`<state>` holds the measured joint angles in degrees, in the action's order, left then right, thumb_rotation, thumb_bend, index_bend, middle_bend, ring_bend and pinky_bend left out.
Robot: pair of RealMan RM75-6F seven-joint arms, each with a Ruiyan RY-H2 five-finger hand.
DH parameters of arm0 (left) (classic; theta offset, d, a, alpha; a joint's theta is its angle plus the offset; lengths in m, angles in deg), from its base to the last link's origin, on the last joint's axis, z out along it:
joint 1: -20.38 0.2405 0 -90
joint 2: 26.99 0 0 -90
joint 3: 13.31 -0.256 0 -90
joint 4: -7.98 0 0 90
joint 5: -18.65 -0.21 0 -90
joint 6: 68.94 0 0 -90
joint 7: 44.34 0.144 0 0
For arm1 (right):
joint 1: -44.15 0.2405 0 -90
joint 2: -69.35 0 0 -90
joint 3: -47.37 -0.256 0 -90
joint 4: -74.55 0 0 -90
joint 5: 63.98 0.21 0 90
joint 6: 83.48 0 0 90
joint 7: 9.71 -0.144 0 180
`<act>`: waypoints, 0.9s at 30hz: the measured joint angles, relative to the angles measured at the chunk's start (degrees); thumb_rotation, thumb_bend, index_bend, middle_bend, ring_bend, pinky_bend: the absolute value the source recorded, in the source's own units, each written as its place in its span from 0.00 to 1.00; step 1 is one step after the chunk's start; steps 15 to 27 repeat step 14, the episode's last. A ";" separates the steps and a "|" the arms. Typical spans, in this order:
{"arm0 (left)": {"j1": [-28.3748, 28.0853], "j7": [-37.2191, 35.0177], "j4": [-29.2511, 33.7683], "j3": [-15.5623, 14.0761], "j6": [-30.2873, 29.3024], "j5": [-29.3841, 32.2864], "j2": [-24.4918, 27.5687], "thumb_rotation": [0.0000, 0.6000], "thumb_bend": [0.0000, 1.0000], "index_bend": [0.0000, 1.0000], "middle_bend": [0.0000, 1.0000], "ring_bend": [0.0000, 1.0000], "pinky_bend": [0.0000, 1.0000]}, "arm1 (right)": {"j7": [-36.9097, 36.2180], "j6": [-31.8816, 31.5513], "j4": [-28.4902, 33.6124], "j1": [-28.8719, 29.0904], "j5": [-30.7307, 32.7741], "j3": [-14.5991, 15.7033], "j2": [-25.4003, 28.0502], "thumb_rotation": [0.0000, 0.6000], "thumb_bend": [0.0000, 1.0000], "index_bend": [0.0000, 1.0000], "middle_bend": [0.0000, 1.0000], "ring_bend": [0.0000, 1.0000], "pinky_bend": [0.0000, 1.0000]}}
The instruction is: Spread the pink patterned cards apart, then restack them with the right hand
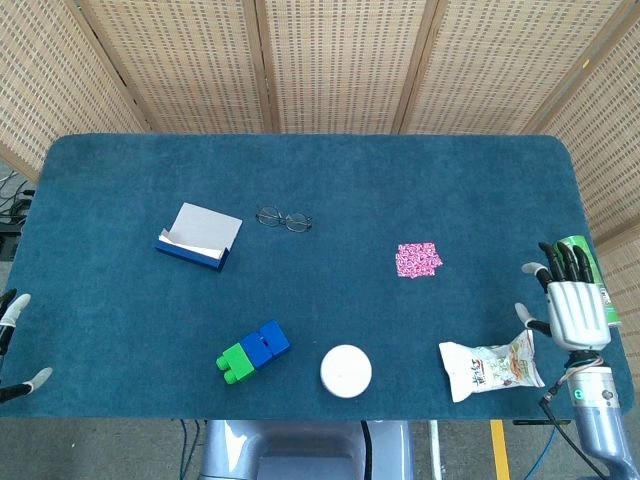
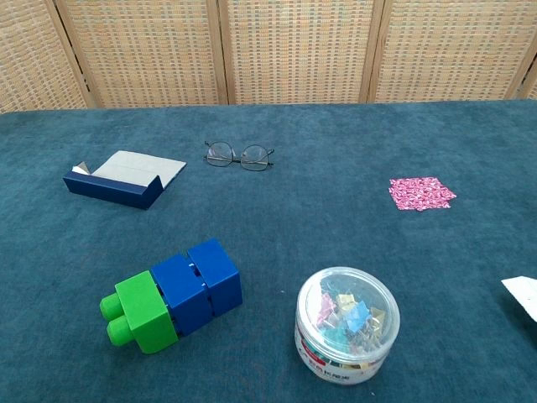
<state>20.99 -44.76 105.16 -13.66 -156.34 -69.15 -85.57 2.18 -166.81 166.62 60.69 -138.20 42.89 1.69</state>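
My right hand (image 1: 573,310) hangs empty with fingers spread; the pink patterned cards (image 1: 418,260) lie well off to its left in one neat pile. Reaching back, I could knock the snack bag (image 1: 490,368) just beside my wrist.

Even, bright, diffuse light falls from overhead — shadows are faint and short. Both views are sharp, free of motion blur. The blue table cloth (image 1: 330,180) reads matte, without glare — the head view's edges bow slightly.
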 measured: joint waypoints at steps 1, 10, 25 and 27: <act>0.02 -0.02 0.05 -0.14 -0.11 -0.41 -0.02 1.00 0.06 0.00 0.00 0.00 0.00 | 0.00 -0.63 0.27 -0.68 -0.44 0.36 0.10 1.00 0.31 0.31 0.13 0.00 0.00; -0.13 0.18 0.86 -1.09 -1.22 -3.87 0.18 1.00 0.06 0.00 0.00 0.00 0.00 | -0.82 -2.54 1.55 -4.41 -2.83 1.84 0.90 1.00 0.31 0.31 0.13 0.00 0.00; -0.38 0.57 1.26 -1.12 -0.99 -3.94 0.32 1.00 0.06 0.00 0.00 0.00 0.00 | -1.06 -2.35 1.40 -4.91 -3.11 1.61 0.74 1.00 0.31 0.31 0.13 0.00 0.00; -0.38 0.57 1.26 -1.12 -0.99 -3.94 0.32 1.00 0.06 0.00 0.00 0.00 0.00 | -1.06 -2.35 1.40 -4.91 -3.11 1.61 0.74 1.00 0.31 0.31 0.13 0.00 0.00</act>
